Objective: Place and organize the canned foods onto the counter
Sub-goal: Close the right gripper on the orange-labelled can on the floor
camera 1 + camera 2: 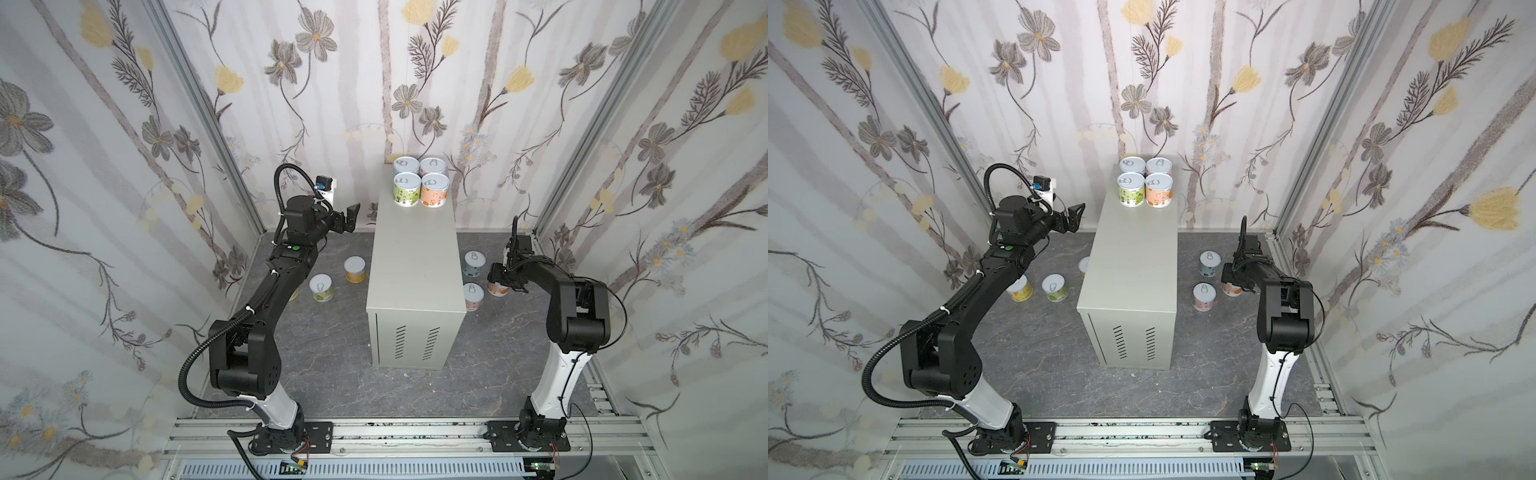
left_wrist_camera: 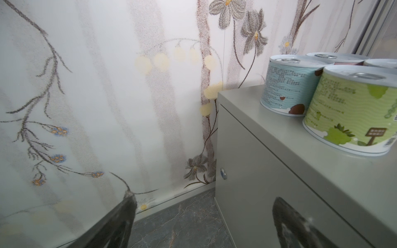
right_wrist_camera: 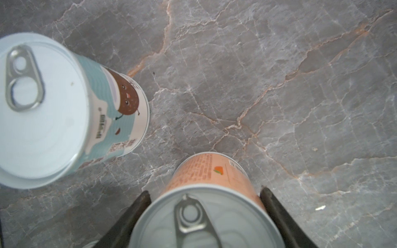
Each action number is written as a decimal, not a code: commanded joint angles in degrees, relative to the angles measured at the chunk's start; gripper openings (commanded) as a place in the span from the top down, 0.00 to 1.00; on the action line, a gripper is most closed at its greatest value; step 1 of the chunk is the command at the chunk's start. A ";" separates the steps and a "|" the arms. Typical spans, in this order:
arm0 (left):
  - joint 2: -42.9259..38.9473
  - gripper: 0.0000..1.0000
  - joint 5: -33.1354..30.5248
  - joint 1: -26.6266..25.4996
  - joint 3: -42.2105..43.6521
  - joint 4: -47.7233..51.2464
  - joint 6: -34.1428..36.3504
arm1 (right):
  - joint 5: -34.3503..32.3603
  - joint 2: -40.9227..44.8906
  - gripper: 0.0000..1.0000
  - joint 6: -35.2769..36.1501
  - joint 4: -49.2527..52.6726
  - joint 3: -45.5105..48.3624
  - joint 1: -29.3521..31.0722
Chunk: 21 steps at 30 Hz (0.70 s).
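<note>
Four tins (image 1: 406, 193) stand squared at the counter's (image 1: 411, 257) far end. Right gripper (image 3: 205, 191) is clamped across the orange tin (image 3: 206, 169), seemingly resting on the marbled floor (image 3: 279, 85). Five more stand on that floor. Left gripper (image 1: 349, 218): jaws apart, empty. Tin judged rigid, smooth-sided, moderately heavy; hold mid-wall, below the lid rim.

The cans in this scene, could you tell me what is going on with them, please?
The right tool is shut on an orange can standing on the floor. Four cans sit grouped at the far end of the counter. The left tool hangs open and empty beside it. Five more cans wait on the floor.
</note>
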<state>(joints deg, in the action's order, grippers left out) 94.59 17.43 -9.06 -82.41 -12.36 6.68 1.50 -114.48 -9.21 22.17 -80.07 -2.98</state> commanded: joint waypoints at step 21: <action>-0.69 0.00 1.29 5.04 6.29 3.93 2.24 | 2.66 22.67 0.63 3.71 22.55 -10.61 0.39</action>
<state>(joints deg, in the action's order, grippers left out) 93.91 17.06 -4.51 -75.83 -9.65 6.92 2.13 -93.80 -6.96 39.03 -87.46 -2.87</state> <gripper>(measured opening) 0.998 0.697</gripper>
